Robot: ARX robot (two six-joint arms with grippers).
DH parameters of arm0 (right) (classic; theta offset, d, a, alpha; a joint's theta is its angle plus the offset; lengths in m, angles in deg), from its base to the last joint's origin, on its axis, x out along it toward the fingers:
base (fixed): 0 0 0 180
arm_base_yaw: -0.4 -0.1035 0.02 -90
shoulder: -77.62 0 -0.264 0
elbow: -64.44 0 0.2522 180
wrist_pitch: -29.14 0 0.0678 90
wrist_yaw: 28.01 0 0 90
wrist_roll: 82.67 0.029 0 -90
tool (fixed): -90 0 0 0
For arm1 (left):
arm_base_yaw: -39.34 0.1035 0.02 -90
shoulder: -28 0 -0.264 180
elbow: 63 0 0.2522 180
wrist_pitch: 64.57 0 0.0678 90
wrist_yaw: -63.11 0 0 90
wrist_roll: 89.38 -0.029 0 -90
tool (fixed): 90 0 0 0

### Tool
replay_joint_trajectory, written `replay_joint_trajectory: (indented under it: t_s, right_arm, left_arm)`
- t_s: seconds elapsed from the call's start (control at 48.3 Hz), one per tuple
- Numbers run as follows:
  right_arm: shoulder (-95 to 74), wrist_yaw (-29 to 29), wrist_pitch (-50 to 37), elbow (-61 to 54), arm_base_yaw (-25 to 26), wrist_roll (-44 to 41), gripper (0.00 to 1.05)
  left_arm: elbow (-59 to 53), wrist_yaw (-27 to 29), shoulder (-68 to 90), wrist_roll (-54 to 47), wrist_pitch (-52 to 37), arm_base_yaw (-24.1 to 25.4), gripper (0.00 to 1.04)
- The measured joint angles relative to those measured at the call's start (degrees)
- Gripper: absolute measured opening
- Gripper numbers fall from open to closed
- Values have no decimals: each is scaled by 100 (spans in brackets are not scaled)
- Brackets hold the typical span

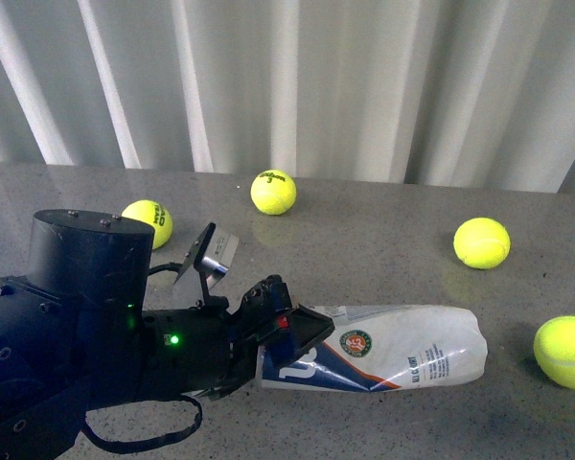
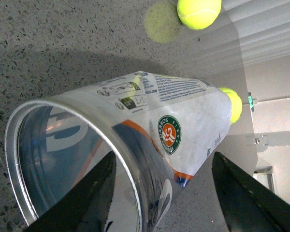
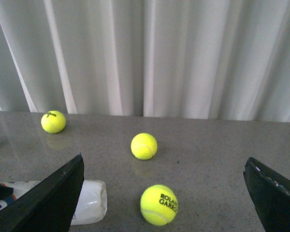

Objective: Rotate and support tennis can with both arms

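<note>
1. The tennis can (image 1: 402, 350) lies on its side on the grey table (image 1: 383, 249), with its open end at my left gripper (image 2: 163, 155).
2. My left gripper is spread apart. One finger (image 2: 87, 198) crosses the can's mouth and the other sits outside its wall.
3. My right gripper (image 3: 164, 158) is spread wide and holds nothing, with tennis balls (image 3: 144, 146) ahead.

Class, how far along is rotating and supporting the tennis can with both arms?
Done: the left gripper sits at the open end of the tennis can, fingers apart. In hand: closing a grip; the can lies sideways. Left: the right gripper, open and clear of the can, must support it, then rotation.
</note>
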Motion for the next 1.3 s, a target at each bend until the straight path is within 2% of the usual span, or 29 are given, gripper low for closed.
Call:
replay_joint_trajectory:
  t_s: [0.166, 0.352, 0.497, 0.662, 0.807, 0.911, 0.993, 1.035, 1.138, 1.304]
  right_arm:
    - [0, 0, 0, 0, 0, 0, 98]
    - [0, 0, 0, 0, 0, 0, 98]
    - [0, 0, 0, 0, 0, 2, 98]
    - [0, 0, 0, 0, 0, 2, 98]
    - [0, 0, 0, 0, 0, 0, 98]
    - [0, 0, 0, 0, 0, 0, 98]
    - [0, 0, 0, 0, 0, 0, 98]
    - [0, 0, 0, 0, 0, 0, 98]
    - [0, 0, 0, 0, 0, 0, 98]
    - [0, 0, 0, 0, 0, 0, 98]
  left_arm:
    - [-17, -42, -2, 297, -240, 28, 32]
    - [-186, -83, -42, 603, -619, 66, 4]
    - [-319, -92, -238, 721, -496, 76, 4]
    - [-389, -494, -1344, 186, 970, 236, 4]
    - [227, -372, -2824, -1392, 3410, 393, 4]
    - [1355, 254, -3751, -3462, 5853, 299, 4]
    - [1978, 844, -3860, -4734, 7027, 142, 4]
    - [2179, 1147, -3853, -5187, 7436, 61, 4]
    - [2640, 2197, -3624, -7272, 8599, -310, 4]
    - [2769, 2730, -3357, -8500, 9020, -715, 4]
